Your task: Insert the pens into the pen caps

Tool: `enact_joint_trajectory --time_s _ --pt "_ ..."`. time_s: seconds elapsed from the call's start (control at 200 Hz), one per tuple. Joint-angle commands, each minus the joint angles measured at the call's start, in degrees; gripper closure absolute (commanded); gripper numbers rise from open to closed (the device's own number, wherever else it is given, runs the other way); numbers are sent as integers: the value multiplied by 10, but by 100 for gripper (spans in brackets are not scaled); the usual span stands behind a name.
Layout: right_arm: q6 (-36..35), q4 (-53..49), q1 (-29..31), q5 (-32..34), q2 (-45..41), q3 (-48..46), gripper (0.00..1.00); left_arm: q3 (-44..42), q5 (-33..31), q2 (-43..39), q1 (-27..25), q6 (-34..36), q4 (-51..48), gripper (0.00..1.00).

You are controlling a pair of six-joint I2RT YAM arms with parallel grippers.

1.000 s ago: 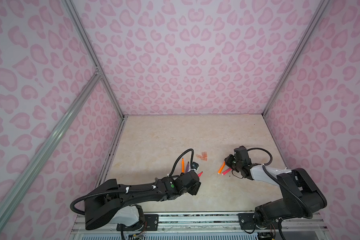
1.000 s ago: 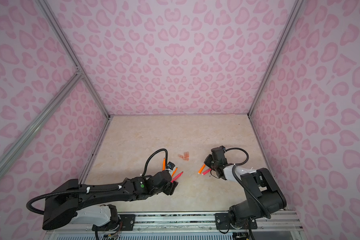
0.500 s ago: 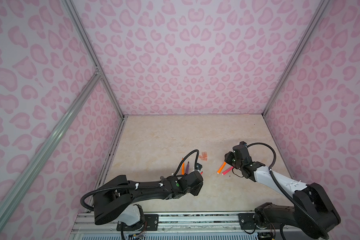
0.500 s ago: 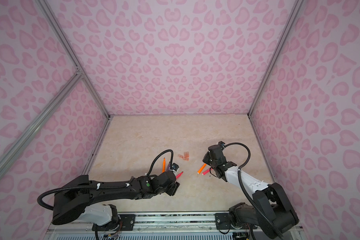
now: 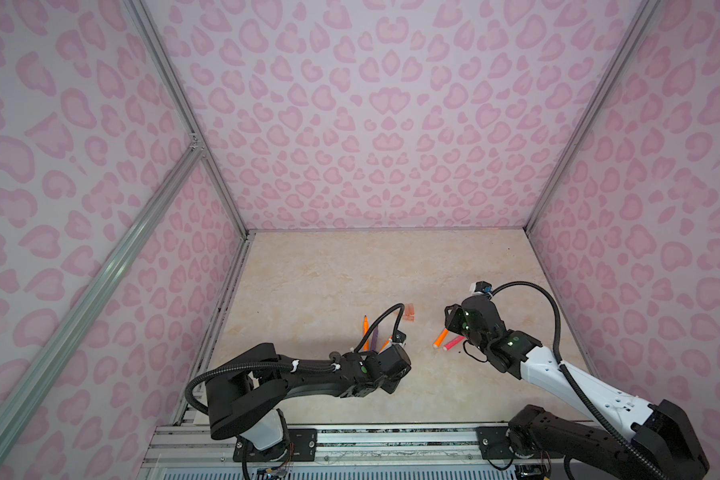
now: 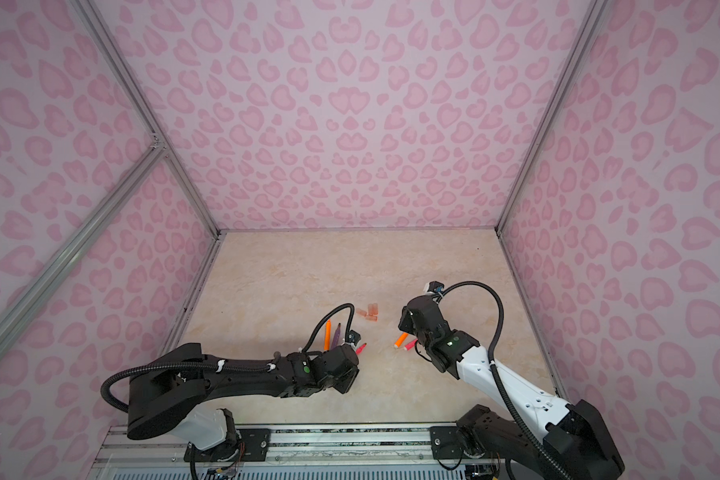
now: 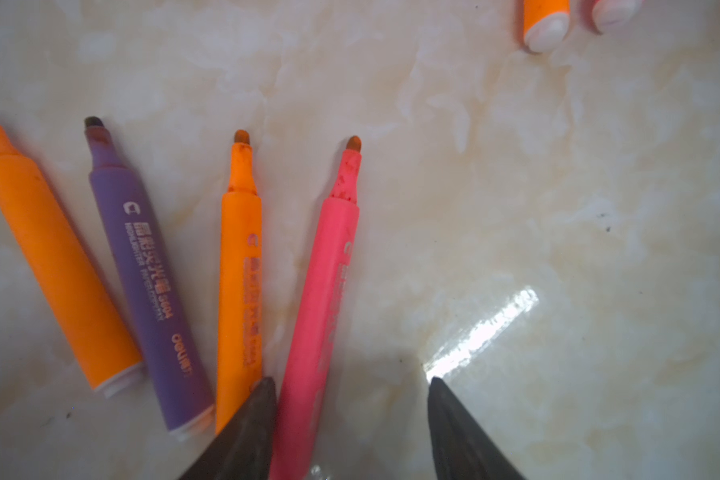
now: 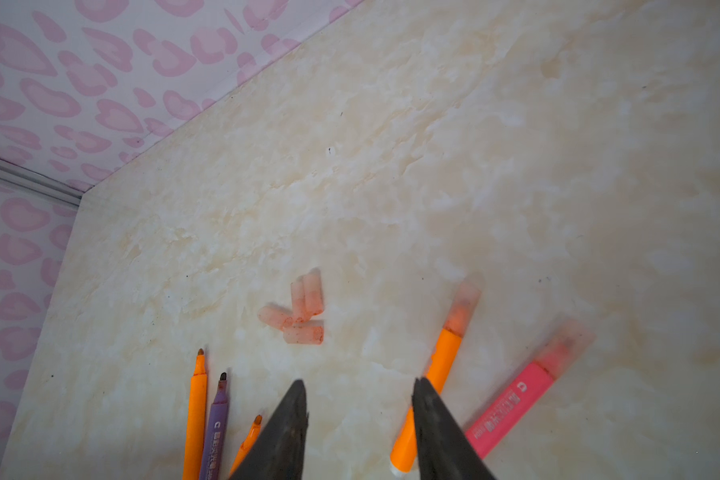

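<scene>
Four uncapped pens lie fanned on the marble table: an orange pen [image 7: 55,266], a purple pen [image 7: 150,291], a second orange pen [image 7: 240,274] and a pink-red pen [image 7: 325,299]. My left gripper [image 7: 350,382] is open and straddles the pink-red pen's rear; one finger is right beside the pen and the other stands well clear. Several loose pen caps [image 8: 300,311] [image 5: 409,313] lie in a cluster. A capped orange pen [image 8: 445,374] and a capped pink pen [image 8: 516,399] lie side by side. My right gripper [image 8: 358,384] hangs open and empty above the table, between the caps and the capped pens.
Pink patterned walls enclose the table [image 5: 350,270] at the back and both sides. The left arm [image 5: 308,374] lies low along the front; the right arm [image 5: 558,374] reaches in from the front right corner.
My left gripper's jaws have narrowed around the pink-red pen. My right gripper has opened wider and lifted away from the two capped pens, which stay on the table.
</scene>
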Motion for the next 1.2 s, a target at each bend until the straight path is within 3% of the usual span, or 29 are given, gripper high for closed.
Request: enact_joint_trajectory --time_s 0.0,0.325,0.36,0.505,0.685,0.87,1.195 --pt "-4 -10 4 15 -6 -1 57 -2 -5 9 -1 -11 6 44" --pt "4 5 16 13 -17 -15 56 -10 -15 22 -1 -19 14 63" --pt "7 11 19 10 -18 -19 56 -9 -15 24 -1 -19 16 69" --pt "19 61 43 -2 -29 -43 51 -5 -18 28 -1 -19 22 79" --pt "47 137 71 -13 -52 -82 46 1 -11 0 -1 -11 35 82" --pt "75 196 129 34 -68 -114 44 25 5 -31 -1 7 40 86" --pt "110 293 157 35 -76 -163 43 50 19 -89 11 21 56 92"
